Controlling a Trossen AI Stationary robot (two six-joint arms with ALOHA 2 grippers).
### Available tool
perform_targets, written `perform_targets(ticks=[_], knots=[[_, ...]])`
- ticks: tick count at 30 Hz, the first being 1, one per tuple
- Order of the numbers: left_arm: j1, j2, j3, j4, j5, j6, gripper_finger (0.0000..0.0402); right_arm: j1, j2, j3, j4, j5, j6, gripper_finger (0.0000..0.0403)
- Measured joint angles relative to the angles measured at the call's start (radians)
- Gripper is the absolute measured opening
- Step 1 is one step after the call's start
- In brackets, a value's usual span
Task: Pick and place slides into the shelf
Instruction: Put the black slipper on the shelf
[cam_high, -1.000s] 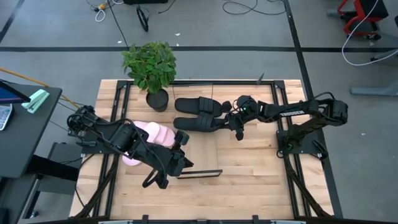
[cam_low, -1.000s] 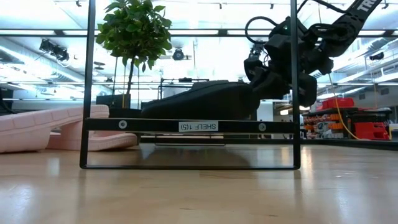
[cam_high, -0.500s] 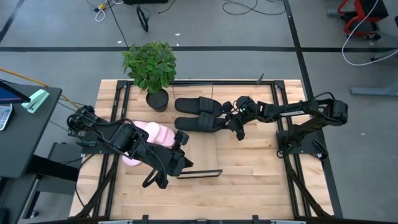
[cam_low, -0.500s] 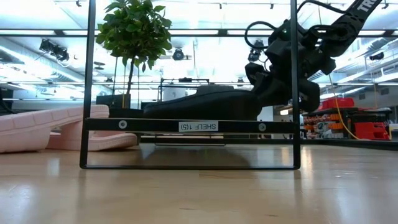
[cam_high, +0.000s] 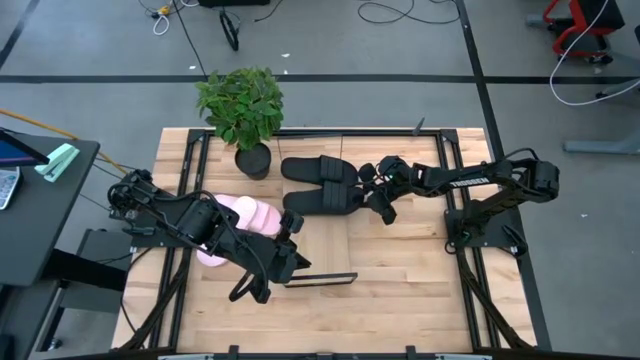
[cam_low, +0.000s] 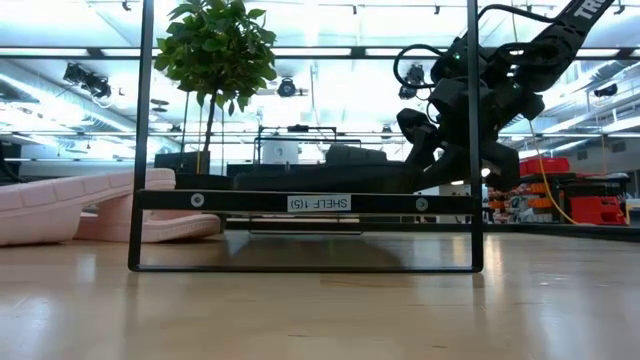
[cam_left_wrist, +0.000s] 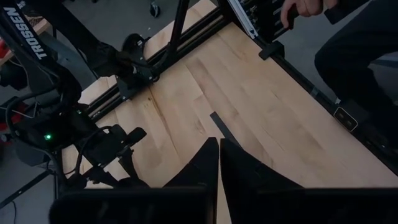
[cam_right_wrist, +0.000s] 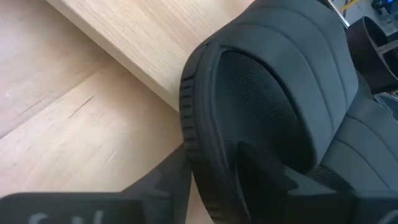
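Slatted wooden table (cam_high: 400, 270): right tool (cam_high: 374, 192) at toe of matte black slide (cam_high: 322, 198), grip unclear. Left tool (cam_high: 293, 262) closed, empty, beside black-framed shelf (cam_high: 322, 279).

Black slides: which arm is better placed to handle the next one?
Right, probably. The right gripper sits at the toe of the black slides, fingers around one. The left gripper rests shut, nearer the pink slides.

Matte slide (cam_right_wrist: 280, 93) (ribbed footbed) — pale wood board (cam_right_wrist: 143, 37)
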Motion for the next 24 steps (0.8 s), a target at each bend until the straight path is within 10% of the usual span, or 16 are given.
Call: perform_targets(ticks=[24], knots=[[0.000, 0.000, 0.000, 0.000, 0.021, -0.026, 0.0030, 0.003, 0.000, 0.003, -0.041, 0.052, 0.059, 0.0200]])
